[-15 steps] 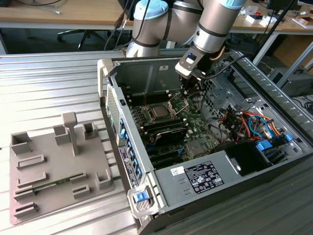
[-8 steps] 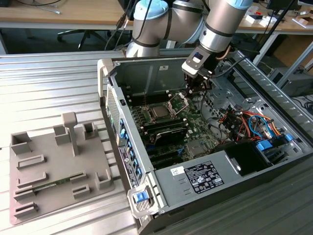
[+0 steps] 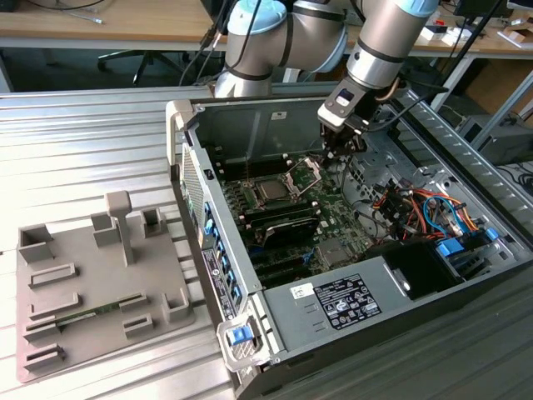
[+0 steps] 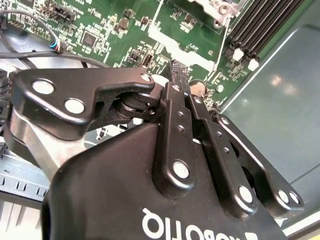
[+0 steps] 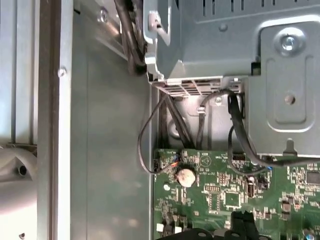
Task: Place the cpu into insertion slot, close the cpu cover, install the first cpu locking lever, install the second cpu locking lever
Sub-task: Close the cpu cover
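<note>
Gripper (image 3: 337,150) is seen low inside the open pc case (image 3: 275,125) in the exterior view, hung over the green motherboard (image 3: 333,212), just to the exterior view's right of the insertion slot (image 3: 256,193). The cpu cover (image 3: 305,172) is stood up, tilted, at the slot's edge nearest the gripper — not closed. A dull square face is seen lying in the slot, read as the cpu (image 3: 271,193); whether it's fully seated can't be told.

Close detail is given in the second wrist view. The fingers (image 4: 172,130) are drawn together to a narrow point, w/ nothing visible between them, and the tips are held just over the board beside a coin cell (image 4: 198,89). Memory slots (image 4: 252,35) w/ white latches are seen beyond.

In the first wrist view the black fingertips (image 5: 241,225) are caught near the board's edge. Black cables (image 5: 235,130) are run from the board up along the grey sheet-metal wall.

The wider scene is given in the exterior view — the case is laid on its side on a ribbed metal table (image 3: 83,142). A grey fixture tray (image 3: 92,275) w/ blocks and a post is set at the exterior view's left. A wooden desk (image 3: 125,21) is seen behind.
</note>
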### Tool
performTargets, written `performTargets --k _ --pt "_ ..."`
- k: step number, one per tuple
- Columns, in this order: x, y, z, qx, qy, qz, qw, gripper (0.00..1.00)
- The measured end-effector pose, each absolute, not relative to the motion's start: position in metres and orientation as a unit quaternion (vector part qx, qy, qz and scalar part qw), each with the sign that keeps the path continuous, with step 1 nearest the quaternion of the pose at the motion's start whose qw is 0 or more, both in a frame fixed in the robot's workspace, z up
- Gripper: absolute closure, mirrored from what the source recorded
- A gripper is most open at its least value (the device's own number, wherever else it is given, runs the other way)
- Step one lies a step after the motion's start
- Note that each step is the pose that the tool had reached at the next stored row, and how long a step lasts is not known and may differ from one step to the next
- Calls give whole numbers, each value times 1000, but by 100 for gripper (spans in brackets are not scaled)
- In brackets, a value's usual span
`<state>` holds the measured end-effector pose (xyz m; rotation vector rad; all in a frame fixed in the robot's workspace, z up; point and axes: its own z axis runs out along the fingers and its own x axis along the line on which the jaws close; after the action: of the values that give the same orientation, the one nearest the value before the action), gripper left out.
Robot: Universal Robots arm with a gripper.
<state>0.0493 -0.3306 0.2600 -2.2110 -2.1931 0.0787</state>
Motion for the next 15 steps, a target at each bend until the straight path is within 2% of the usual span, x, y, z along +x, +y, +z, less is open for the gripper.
performTargets --k 15 --pt "34 -331 251 -709 -704 22 20 89"
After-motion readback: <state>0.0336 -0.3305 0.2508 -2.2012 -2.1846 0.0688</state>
